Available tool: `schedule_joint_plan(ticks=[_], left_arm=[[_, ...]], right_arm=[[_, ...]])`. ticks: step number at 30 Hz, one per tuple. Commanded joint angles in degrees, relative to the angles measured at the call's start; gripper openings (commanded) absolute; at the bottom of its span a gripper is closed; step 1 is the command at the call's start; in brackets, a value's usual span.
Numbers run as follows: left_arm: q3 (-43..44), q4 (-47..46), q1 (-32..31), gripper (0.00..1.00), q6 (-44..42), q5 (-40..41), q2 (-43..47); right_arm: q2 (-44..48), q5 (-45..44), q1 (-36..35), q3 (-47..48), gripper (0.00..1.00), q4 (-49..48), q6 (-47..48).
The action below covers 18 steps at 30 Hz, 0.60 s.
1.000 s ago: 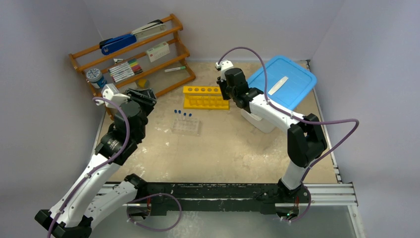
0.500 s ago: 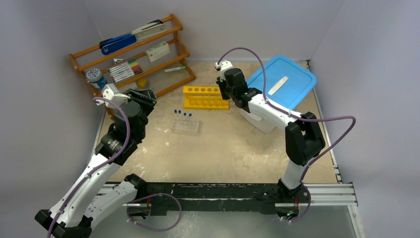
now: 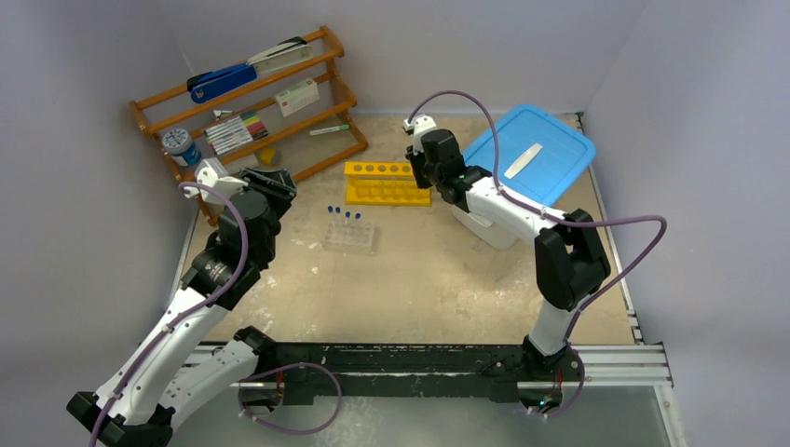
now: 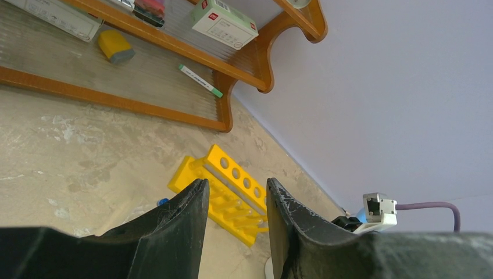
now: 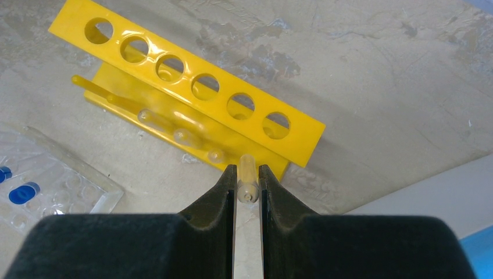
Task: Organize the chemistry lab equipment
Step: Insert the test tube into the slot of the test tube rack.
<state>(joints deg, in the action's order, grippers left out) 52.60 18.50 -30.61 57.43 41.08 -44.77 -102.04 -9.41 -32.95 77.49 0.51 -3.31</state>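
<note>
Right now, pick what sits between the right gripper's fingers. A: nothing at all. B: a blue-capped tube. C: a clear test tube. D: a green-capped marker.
C: in the right wrist view, the right gripper is closed on a clear test tube at the near end of the yellow rack.

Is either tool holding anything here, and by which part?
Right tool grips a clear test tube by its upper end; left tool holds nothing.
</note>
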Motion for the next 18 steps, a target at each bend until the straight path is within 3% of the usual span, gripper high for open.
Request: schedule_joint_plan(ticks=[1, 18], left_arm=[[-0.01, -1.62, 0.2, 0.4, -0.53, -0.62, 0.31], [-0.14, -1.73, 0.2, 0.4, -0.58, -0.88, 0.35]], right_arm=[[4.31, -0.42, 0.18, 0.06, 0.12, -1.08, 0.35], [4.46, -0.61, 0.25, -1.29, 0.13, -0.11, 0.3]])
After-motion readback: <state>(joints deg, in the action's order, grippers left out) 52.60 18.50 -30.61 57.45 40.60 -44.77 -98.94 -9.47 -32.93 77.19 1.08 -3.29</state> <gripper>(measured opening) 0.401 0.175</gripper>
